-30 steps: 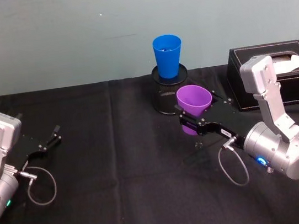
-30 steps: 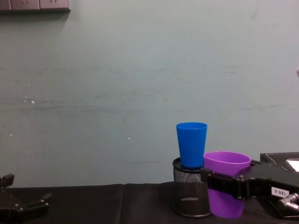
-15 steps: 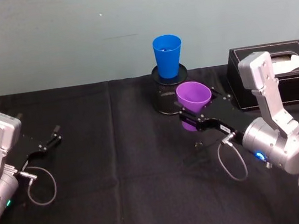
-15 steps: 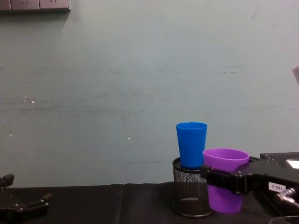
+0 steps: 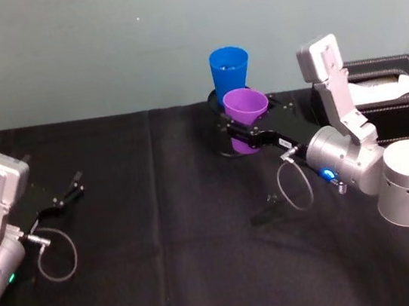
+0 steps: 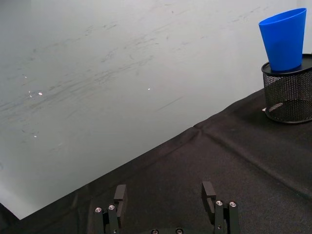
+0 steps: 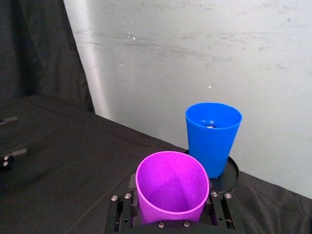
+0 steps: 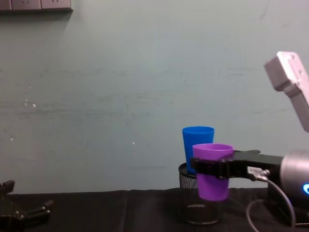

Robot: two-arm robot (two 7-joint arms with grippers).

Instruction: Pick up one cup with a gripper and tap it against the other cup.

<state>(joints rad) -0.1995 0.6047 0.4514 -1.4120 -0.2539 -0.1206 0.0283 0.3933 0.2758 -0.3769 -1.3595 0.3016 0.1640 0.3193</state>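
Closing the last gap calls for a slow, level push along the line of the fingers. The right gripper (image 5: 246,136) has its two black fingers clamped on opposite sides of the purple cup (image 5: 245,109), a little below the rim, and holds it upright, mouth up, clear of the table. The blue cup (image 5: 229,73) stands straight ahead of the fingertips and somewhat above them, seated in the top of the black mesh pen holder (image 8: 189,210). In the right wrist view a strip of the holder's rim shows between the two cups, so I judge them near but not yet touching. From the chest view the purple cup's lower half hangs level with the holder's top, so a small lift first would likely bring plastic against plastic rather than against mesh. The blue cup is light and only perched, so a hard knock could tip it or shove the holder; a brief touch should do. The grip should remain firm, since the smooth wall could pivot on contact. Far off to the working gripper's left, the left gripper (image 5: 69,193) hangs idle above the table, fingers spread and empty.
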